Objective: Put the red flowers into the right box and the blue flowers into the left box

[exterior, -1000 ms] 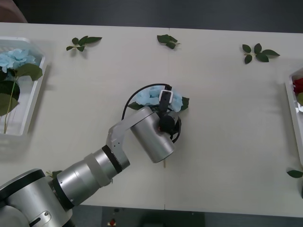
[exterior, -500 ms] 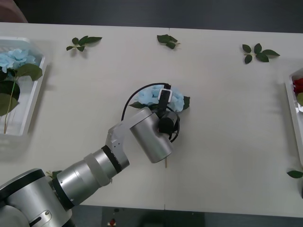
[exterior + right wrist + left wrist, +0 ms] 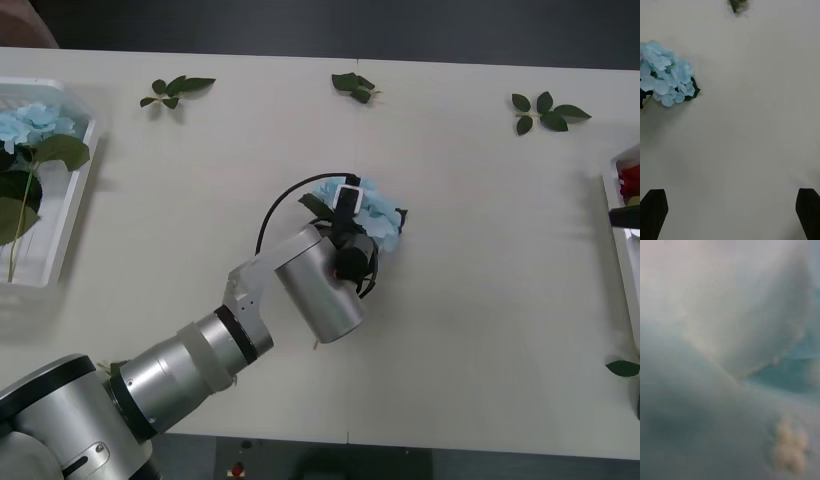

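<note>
At mid-counter, the left claw (image 3: 352,222) is hanging over a blue flower (image 3: 370,212), its fingers hidden beneath the smooth silver wrist housing, so whether it is gripping the flower cannot be told. Black cable is looping around that wrist. The flower is a fluffy pale-blue cluster of small rounded petals with dark green leaves peeking out at its edges, and its bloom is poking out past the claw toward the far right. From the left wrist, pale blue petal fabric is pressing right up against the lens as a soft blur.

Seen from the right wrist, the right claw (image 3: 730,212) is spread wide, its two black fingers (image 3: 654,210) sitting at the corners above bare, matte cream counter (image 3: 480,330); the same blue cluster (image 3: 666,73) is lying well ahead of it, clearly showing its layered petals.

Farther out, the left box (image 3: 70,215), a white plastic tray with a raised rim, is holding more blue flowers (image 3: 30,125) with big leaves and a thin stem. The right box (image 3: 618,250) is showing just its white edge, with red flowers (image 3: 629,180) inside. Loose leaf sprigs (image 3: 176,90) are lying along the far side.
</note>
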